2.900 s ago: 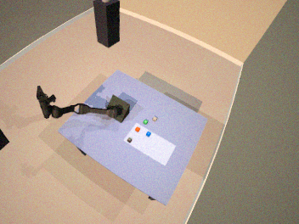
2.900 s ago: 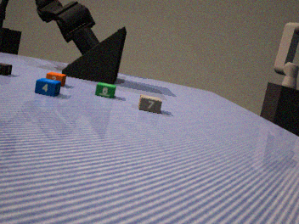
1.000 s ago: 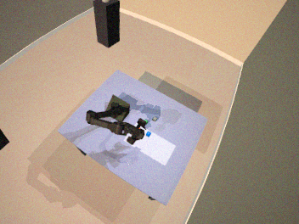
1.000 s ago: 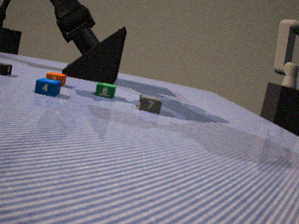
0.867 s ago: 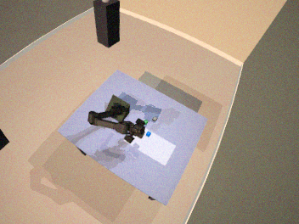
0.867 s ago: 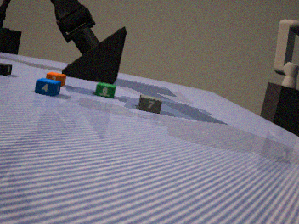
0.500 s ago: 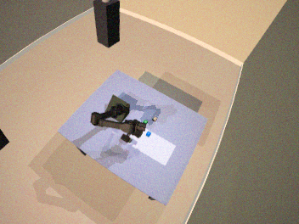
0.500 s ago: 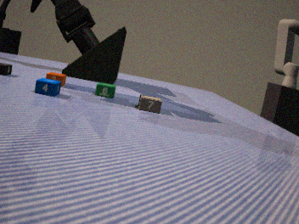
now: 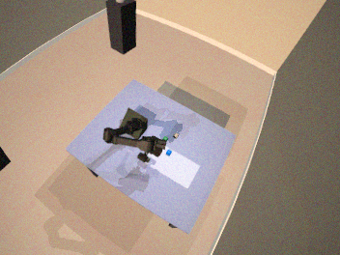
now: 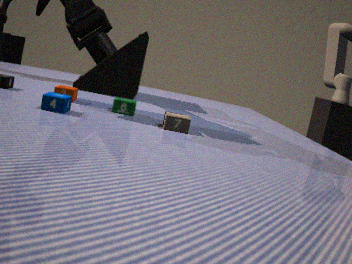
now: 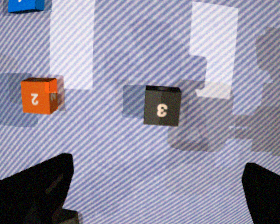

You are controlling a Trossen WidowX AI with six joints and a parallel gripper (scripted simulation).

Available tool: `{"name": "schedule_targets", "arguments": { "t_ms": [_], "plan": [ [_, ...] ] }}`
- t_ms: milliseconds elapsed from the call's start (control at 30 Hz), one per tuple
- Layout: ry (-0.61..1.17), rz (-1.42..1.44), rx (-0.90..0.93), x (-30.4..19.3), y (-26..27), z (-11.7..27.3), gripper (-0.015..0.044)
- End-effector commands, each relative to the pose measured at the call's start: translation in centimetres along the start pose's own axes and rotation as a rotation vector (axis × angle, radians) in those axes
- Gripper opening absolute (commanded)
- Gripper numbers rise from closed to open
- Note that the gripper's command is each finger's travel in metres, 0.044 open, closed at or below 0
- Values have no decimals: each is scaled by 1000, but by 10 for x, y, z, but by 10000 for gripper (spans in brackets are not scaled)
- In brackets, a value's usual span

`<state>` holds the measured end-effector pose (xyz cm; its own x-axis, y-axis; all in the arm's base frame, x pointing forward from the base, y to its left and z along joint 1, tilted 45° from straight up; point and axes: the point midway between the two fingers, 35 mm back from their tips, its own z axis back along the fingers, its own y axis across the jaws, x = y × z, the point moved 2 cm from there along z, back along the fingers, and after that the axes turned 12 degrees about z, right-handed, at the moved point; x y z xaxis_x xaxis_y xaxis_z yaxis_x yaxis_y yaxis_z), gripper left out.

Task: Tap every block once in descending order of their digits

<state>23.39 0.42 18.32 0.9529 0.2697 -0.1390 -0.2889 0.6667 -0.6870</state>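
Note:
Tan block 7 (image 9: 176, 135) (image 10: 177, 123), green block 6 (image 9: 165, 138) (image 10: 124, 106) and blue block 4 (image 9: 168, 153) (image 10: 56, 103) sit on the table; the blue block is cut off at the top left of the wrist view (image 11: 26, 5). Black block 3 (image 11: 162, 106) (image 10: 6, 81) is near the middle of the wrist view. Orange block 2 (image 11: 39, 96) (image 10: 66, 92) lies to its left. My gripper (image 11: 160, 170) is open and empty, with black block 3 beyond the gap between its fingertips. In the top view the arm hides the orange and black blocks.
The table (image 9: 212, 142) (image 10: 200, 207) carries a bright white patch (image 9: 181, 168) beside the blue block. The dark arm base (image 10: 115, 69) stands behind the blocks. A tall black pillar (image 9: 122, 26) with a pale top stands away from the table.

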Motion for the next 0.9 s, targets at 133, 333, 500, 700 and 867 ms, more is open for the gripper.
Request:
{"name": "schedule_targets", "arguments": {
  "t_ms": [133, 333, 500, 700, 867],
  "plan": [
    [-1, -1, 4, 20, 44, 0, 400],
    [1, -3, -1, 32, 111, -1, 400],
    [1, -3, -1, 32, 111, -1, 400],
    [1, -3, -1, 32, 111, -1, 400],
    [1, -3, -1, 32, 111, -1, 400]
  ]
}}
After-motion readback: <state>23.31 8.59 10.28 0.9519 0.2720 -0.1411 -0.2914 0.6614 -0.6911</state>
